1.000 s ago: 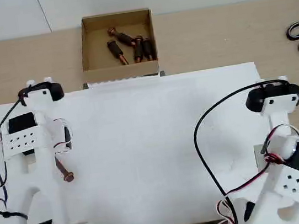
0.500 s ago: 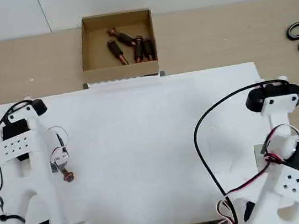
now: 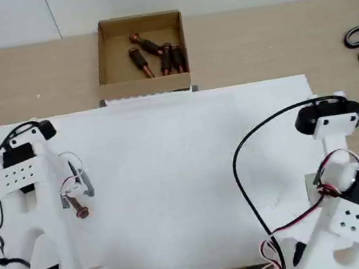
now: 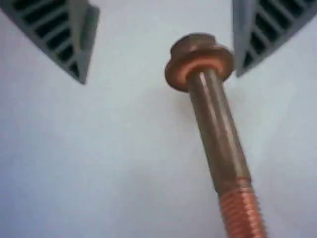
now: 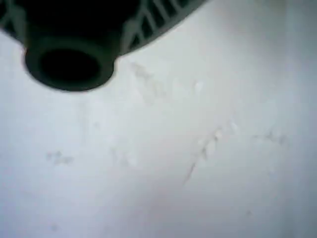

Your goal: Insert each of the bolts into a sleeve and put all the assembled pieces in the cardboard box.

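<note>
Left gripper (image 4: 159, 72), spread wide, straddles the bolt (image 4: 213, 134) head, shank running back under its wrist; right gripper (image 5: 79, 25) seemingly holds a sleeve (image 5: 69, 67).

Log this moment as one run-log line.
left jaws: open astride bolt head | right jaws: shut on sleeve | box: several assembled pieces

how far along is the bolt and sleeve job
Nearly finished, it seems. Done: several assembled pieces lie in the box. In hand: the left gripper is open around the head of a bare bolt lying on the white sheet, and the right gripper appears to hold a sleeve. Left: grip that bolt, insert it into the sleeve, box the piece.
</note>
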